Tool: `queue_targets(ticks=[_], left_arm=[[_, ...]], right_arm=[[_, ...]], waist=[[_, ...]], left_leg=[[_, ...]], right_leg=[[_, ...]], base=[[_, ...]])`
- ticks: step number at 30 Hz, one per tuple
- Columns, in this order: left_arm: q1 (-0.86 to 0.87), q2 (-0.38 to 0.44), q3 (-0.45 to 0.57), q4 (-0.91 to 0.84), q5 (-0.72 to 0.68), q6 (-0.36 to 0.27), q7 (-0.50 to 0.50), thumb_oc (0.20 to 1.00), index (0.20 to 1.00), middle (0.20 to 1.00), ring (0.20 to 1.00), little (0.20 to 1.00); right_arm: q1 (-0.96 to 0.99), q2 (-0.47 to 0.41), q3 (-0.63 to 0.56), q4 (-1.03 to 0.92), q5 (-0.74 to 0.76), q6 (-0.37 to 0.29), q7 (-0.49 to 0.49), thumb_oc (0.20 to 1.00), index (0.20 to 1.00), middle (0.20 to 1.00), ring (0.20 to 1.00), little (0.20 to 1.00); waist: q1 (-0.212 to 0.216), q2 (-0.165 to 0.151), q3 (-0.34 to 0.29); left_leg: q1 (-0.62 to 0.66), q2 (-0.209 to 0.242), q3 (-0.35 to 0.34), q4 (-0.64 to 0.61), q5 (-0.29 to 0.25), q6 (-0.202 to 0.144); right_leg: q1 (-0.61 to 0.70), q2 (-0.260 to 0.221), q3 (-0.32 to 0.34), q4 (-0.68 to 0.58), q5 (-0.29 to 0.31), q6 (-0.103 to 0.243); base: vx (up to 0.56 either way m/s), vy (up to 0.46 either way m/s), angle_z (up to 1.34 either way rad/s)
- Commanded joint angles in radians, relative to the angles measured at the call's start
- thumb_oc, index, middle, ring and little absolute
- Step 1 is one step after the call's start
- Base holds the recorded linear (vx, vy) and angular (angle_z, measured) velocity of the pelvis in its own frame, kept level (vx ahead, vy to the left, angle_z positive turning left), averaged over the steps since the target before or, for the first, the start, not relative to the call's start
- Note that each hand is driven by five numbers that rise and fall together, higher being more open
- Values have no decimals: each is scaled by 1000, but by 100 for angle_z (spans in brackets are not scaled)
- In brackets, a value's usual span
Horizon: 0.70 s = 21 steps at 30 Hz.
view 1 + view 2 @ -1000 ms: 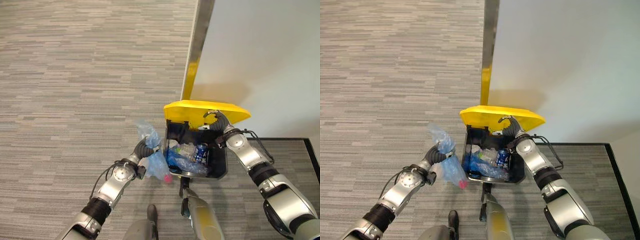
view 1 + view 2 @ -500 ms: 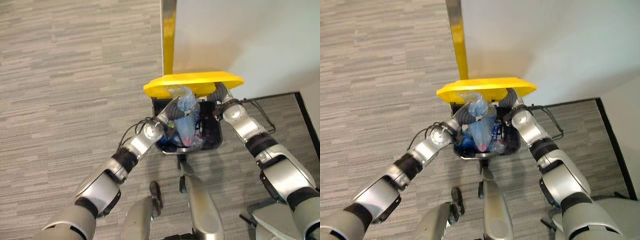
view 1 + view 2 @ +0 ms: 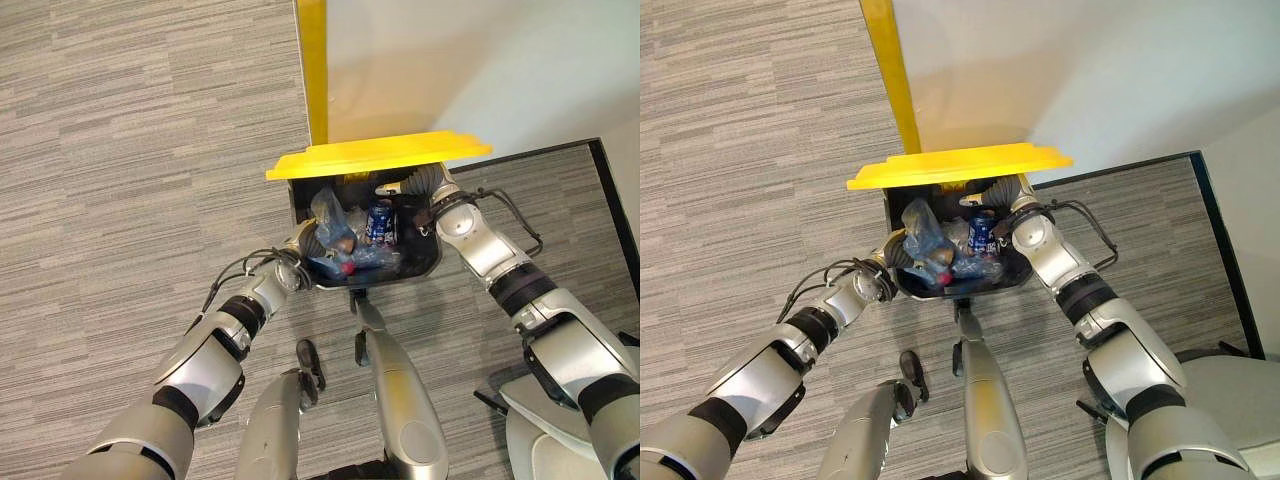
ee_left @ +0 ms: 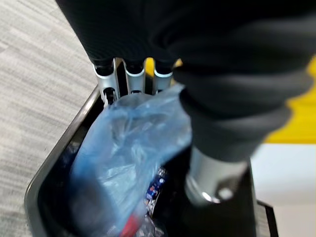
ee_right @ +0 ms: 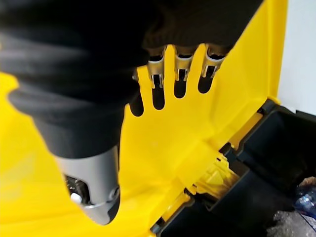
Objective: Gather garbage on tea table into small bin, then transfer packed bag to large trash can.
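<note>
The large black trash can (image 3: 425,270) stands on the grey carpet (image 3: 140,150) against the white wall (image 3: 480,60), its yellow lid (image 3: 370,153) raised. The right hand (image 5: 180,66) lies with straight fingers flat against the lid's underside, propping it up. The left hand (image 3: 303,243), fingers opening, lets go of the blue packed bag (image 3: 335,228) inside the can's left part, beside a blue drink can (image 3: 379,222).

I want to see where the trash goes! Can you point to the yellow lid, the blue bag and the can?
yellow lid (image 3: 370,153), left eye view, middle of its top surface.
blue bag (image 3: 330,214), left eye view, its crinkled upper part.
can (image 3: 379,222), left eye view, its blue side.
</note>
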Motion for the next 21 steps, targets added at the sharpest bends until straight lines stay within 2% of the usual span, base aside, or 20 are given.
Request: queue_targets(ticks=[1, 7, 11, 13, 17, 21], left_arm=[[61, 3, 54, -115, 40, -36, 1, 1000, 1000, 1000, 1000, 1000], [162, 35, 111, -231, -11, -57, -4, 1000, 1000, 1000, 1000, 1000], [369, 105, 232, -384, -70, -71, -29, 1000, 1000, 1000, 1000, 1000], [508, 147, 333, -441, -104, -76, -48, 1000, 1000, 1000, 1000, 1000], [642, 173, 438, -478, -172, -80, -89, 1000, 1000, 1000, 1000, 1000], [785, 197, 555, -503, -218, -80, -116, 1000, 1000, 1000, 1000, 1000]], right_arm=[[1, -34, 0, -48, -16, -63, -3, 1000, 1000, 1000, 1000, 1000], [106, -54, -33, -109, -52, -69, 16, 1000, 1000, 1000, 1000, 1000], [336, -70, -142, -226, -91, -68, 57, 1000, 1000, 1000, 1000, 1000], [478, -50, -223, -269, -96, -70, 81, 1000, 1000, 1000, 1000, 1000], [581, -31, -290, -295, -102, -63, 104, 1000, 1000, 1000, 1000, 1000], [683, -16, -368, -296, -101, -60, 122, 1000, 1000, 1000, 1000, 1000]], waist=[[33, 16, -51], [46, 13, -77], [72, -3, -115], [91, -11, -128], [107, -22, -139], [126, -40, -148]], left_leg=[[126, -24, 27, -72, -89, -17], [159, -27, 13, -81, -89, -17], [213, -37, -7, -105, -85, -8], [248, -47, -17, -116, -86, -2], [277, -60, -26, -113, -88, 7], [280, -80, -20, -103, -77, 20]], right_leg=[[-26, -14, -3, 32, -1, 75], [11, -15, -6, 25, -1, 77], [69, -28, -12, 17, -1, 79], [106, -35, -14, 5, 10, 86], [141, -41, -19, -20, 29, 94], [166, -52, -42, -54, 68, 128]], base=[[29, -3, 4], [8, -6, 3], [-22, -15, 16], [-64, 22, 6], [-71, 28, 10], [-110, 77, 9]])
